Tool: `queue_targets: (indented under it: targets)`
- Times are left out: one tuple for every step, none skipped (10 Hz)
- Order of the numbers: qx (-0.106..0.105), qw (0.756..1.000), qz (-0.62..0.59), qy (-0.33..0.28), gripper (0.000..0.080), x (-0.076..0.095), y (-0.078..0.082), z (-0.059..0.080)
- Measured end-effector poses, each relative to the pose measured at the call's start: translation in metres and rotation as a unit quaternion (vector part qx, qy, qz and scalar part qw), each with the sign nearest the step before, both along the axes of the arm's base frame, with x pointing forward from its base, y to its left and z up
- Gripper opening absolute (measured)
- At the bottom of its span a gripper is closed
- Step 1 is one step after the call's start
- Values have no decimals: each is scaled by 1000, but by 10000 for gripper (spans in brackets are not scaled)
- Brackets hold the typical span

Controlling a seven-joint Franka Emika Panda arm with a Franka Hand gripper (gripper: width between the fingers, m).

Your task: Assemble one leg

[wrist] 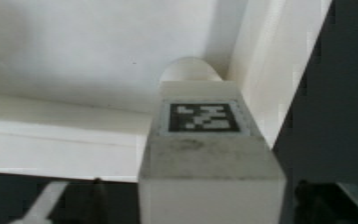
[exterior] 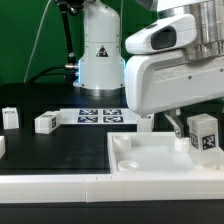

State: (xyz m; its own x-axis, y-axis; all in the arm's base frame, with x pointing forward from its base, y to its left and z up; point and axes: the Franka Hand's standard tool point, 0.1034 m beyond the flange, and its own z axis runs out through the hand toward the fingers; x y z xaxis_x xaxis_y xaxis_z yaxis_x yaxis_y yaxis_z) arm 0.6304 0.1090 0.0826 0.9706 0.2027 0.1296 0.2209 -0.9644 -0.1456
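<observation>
My gripper (exterior: 193, 122) is closing on the leg (exterior: 204, 136) at the exterior view's right edge, tag toward the camera, over the white tray (exterior: 150, 165) in the lower frame; whether they touch, I can't tell

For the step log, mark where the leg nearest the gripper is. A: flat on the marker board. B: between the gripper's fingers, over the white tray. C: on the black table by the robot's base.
B: the exterior view shows the leg between the fingers of the gripper, above the tray, well off the marker board.
</observation>
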Motion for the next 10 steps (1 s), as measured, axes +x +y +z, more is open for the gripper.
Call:
queue_targets:
  targets:
    - [0,1000,0,0,386,0,0,0]
    - [0,1000,0,0,289,0,0,0]
    - [0,1000,-2,0,289,0,0,0]
    - [1,1000,-11,2,290,0,0,0]
    - [1,1000,-10,2,290,0,0,0]
    - [5,999,-40,8,290,-1,2,-1]
    - [11,993,-118,19,290,0,1,-1]
    - [14,983,-183,30,290,0,0,-1]
    - [17,969,-245,39,290,0,-1,-2]
    - [19,955,-293,46,290,0,-2,-2]
